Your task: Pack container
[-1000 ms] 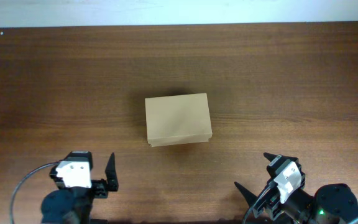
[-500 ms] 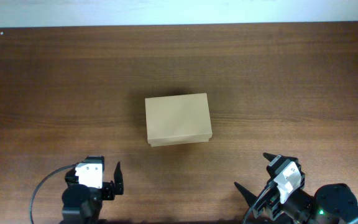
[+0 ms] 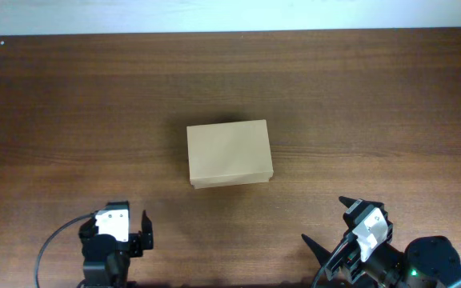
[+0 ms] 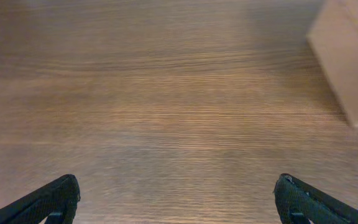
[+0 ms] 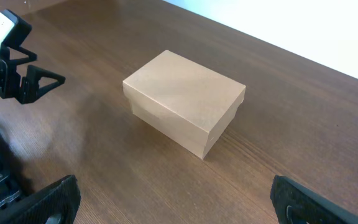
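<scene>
The container (image 3: 229, 154) stands shut at the middle of the desk (image 3: 390, 104), the only obstacle on it, with bare wood on all four sides. The left gripper (image 4: 176, 202) and right gripper (image 3: 326, 221) sit near the front edge, jaws spread wide, well apart from the box and each other. Open desk lies between.

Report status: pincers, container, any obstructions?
Left pincer open, empty. Right pincer open, empty. Container shut, not gripped. No obstructions in view.
</scene>
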Controlling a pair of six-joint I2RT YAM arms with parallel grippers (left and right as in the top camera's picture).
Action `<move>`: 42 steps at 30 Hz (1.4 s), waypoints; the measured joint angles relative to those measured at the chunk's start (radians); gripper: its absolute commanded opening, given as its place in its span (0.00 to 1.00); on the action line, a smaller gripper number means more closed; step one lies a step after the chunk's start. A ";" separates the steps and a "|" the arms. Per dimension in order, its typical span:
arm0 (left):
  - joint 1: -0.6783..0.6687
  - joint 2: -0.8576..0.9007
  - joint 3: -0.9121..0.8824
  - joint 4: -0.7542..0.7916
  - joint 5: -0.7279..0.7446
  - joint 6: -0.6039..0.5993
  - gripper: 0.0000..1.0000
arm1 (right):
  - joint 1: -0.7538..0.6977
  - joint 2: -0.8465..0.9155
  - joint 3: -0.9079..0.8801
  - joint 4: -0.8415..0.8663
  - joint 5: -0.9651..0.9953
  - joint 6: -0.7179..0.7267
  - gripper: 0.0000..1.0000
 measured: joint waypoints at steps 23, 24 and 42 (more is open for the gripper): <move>0.013 -0.001 0.000 -0.004 -0.033 0.000 1.00 | 0.000 0.000 0.000 -0.018 0.002 0.000 0.99; 0.013 -0.001 0.000 -0.004 -0.033 0.000 1.00 | -0.003 0.000 0.000 -0.019 0.003 0.001 0.99; 0.013 -0.001 -0.001 -0.006 -0.036 0.000 1.00 | -0.309 -0.210 -0.376 0.056 0.075 0.000 0.99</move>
